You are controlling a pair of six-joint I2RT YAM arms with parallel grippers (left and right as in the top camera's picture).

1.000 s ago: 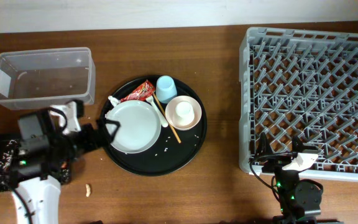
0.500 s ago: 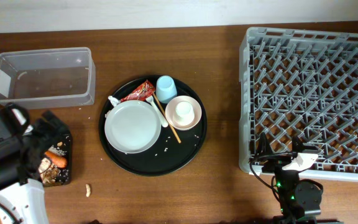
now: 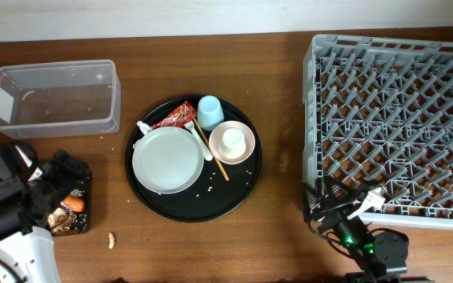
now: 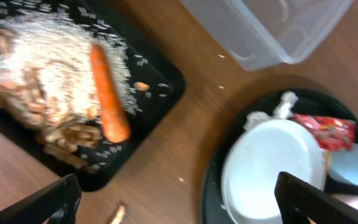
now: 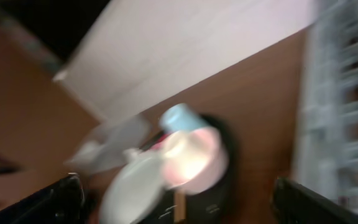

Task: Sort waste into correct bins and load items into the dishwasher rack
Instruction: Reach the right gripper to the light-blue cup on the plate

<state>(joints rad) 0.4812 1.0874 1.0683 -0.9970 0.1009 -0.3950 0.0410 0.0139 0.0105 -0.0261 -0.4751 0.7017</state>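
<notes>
The shallow black tray holds white rice, an orange carrot and brown scraps. My left gripper is open and empty, above this tray; overhead it is at the black tray's top edge. The white plate, red wrapper, tissue, blue cup, white-pink bowl with a white cup inside, chopsticks and white utensil sit on the round tray. My right gripper is open and empty at the grey rack's front left corner.
The clear box stands at the back left. The round black tray has a few rice grains on it. One brown scrap lies on the table beside the black tray. The right wrist view is blurred.
My left gripper pulled back from the plate's left edge to the black tray at the left. The carrot and scraps now show in that tray. My right arm has swung left.
</notes>
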